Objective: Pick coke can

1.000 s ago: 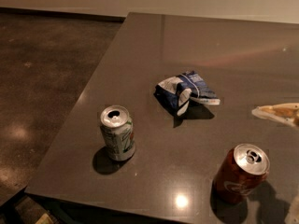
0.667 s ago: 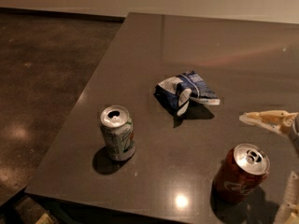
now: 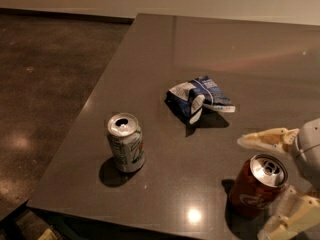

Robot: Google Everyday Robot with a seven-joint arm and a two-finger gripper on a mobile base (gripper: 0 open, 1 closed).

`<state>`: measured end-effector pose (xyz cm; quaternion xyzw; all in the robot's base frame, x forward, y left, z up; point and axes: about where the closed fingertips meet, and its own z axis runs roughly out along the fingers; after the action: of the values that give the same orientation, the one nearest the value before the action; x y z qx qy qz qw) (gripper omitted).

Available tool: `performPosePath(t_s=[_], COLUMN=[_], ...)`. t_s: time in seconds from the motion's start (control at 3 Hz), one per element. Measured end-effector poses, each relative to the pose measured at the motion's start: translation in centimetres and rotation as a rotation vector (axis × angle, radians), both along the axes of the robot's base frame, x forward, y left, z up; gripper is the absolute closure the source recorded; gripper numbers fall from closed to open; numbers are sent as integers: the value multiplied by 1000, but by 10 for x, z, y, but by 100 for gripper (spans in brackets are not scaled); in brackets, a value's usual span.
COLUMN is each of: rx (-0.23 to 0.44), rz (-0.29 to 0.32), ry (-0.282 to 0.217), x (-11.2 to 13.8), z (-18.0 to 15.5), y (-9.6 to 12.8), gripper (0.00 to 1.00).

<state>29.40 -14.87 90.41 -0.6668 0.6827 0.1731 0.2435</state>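
Camera view: low at the right, the gripper [image 3: 251, 186] has its fingers spread apart either side of the upright coke can [image 3: 249, 196] on the worktop [image 3: 225, 59]. Beyond lie a crumpled blue bag [image 3: 197, 100] and a green-and-white can [image 3: 126, 143].

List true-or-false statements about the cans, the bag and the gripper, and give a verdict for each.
1. The coke can stands upright on the table. True.
2. The gripper is shut on the green can. False: it is open, with one finger on each side of the coke can.
3. The bag lies farther back on the table than both cans. True.
4. The green can lies on its side. False: it stands upright.
5. The bag touches the coke can. False: they are apart.
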Motion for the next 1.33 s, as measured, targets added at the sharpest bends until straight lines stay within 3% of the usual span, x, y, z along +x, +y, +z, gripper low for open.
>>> performPosePath(t_s=[0.67,1.0,1.33], rx=[-12,-30,-47], rz=[-18,-35,-54], ry=[-22,-13,-4], x=[13,24,35], z=[-1,23,57], y=[-6,-7,-5], gripper=[64,88,100])
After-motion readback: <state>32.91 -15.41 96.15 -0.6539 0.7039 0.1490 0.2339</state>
